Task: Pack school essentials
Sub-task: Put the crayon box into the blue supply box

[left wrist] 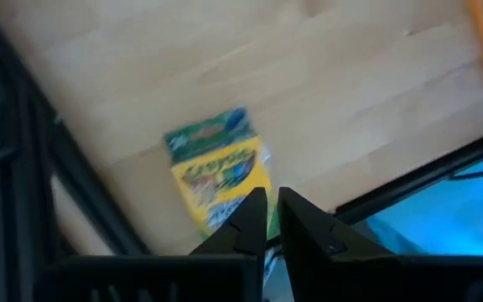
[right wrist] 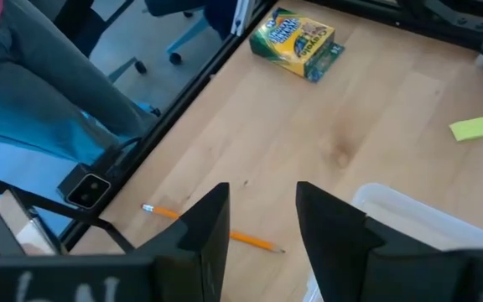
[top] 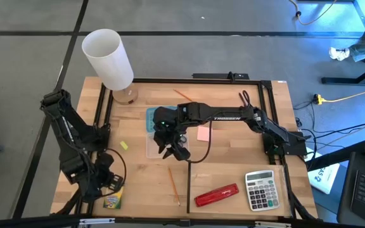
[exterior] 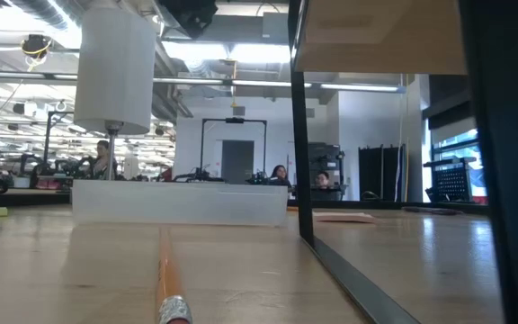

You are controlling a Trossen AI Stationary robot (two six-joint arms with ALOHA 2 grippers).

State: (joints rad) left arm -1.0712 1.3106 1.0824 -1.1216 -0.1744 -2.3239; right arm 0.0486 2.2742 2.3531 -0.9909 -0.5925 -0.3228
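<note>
A clear plastic container (top: 152,140) sits mid-table and also shows in the low view (exterior: 178,202); something blue (top: 152,118) lies at its far end. My right gripper (top: 173,149) hangs open and empty above the container's near right part (right wrist: 262,218). A pink sticky-note pad (top: 203,133) lies flat just right of it. An orange pencil (top: 173,183) lies on the table in front (right wrist: 216,228). A small yellow piece (top: 123,145) lies left of the container. The yellow-green crayon box (top: 113,201) lies flat at the near left. My left gripper (left wrist: 267,216) is shut well above it.
A tall white cylinder (top: 109,58) stands at the far left. A red stapler (top: 217,194) and a grey calculator (top: 260,190) lie at the near right. A second pencil (top: 184,95) lies at the far middle. A black frame (top: 189,171) crosses the table. People sit in the room behind.
</note>
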